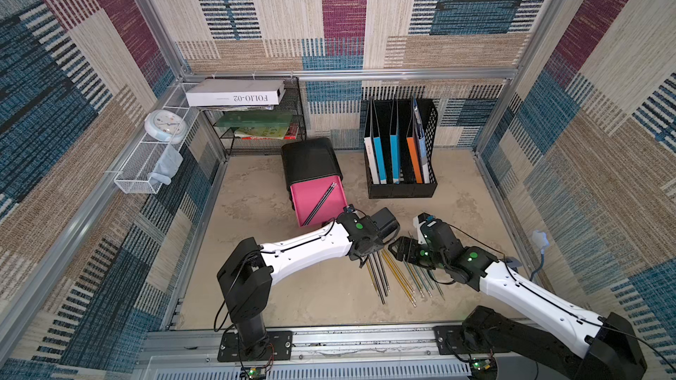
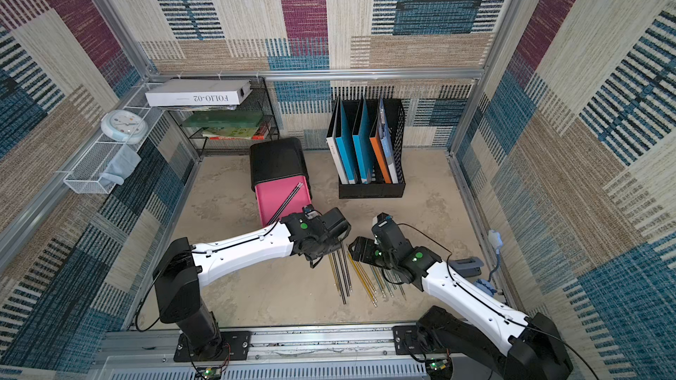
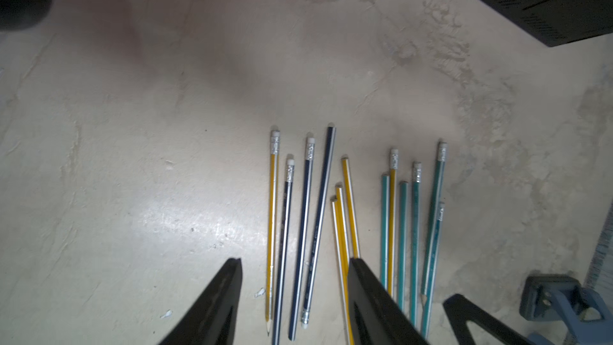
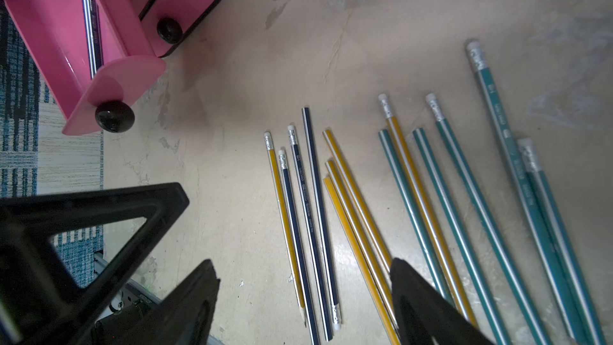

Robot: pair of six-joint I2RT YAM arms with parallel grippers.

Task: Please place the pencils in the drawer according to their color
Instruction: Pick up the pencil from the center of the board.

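Noting clearances: the pencils point(image 3: 353, 227) lie in a loose fan on the table point(image 1: 285, 286) near its front rail, mostly black toward the left arm, yellow in the middle and teal toward the right. We see bare tabletop on the left-arm side of the fan, and between the fan and the file holder point(image 1: 402, 188). The drawer point(image 1: 311, 160) stands behind. One pink tray point(image 1: 311, 210) is pulled out with two black pencils point(image 1: 322, 201) inside, its front just beside the left wrist. Both arms reach inward, wrists bent down over the fan and close together. We find the left gripper point(image 3: 295, 260) and right gripper point(image 4: 302, 262) above the pencils, fingers spread, grasping nothing.
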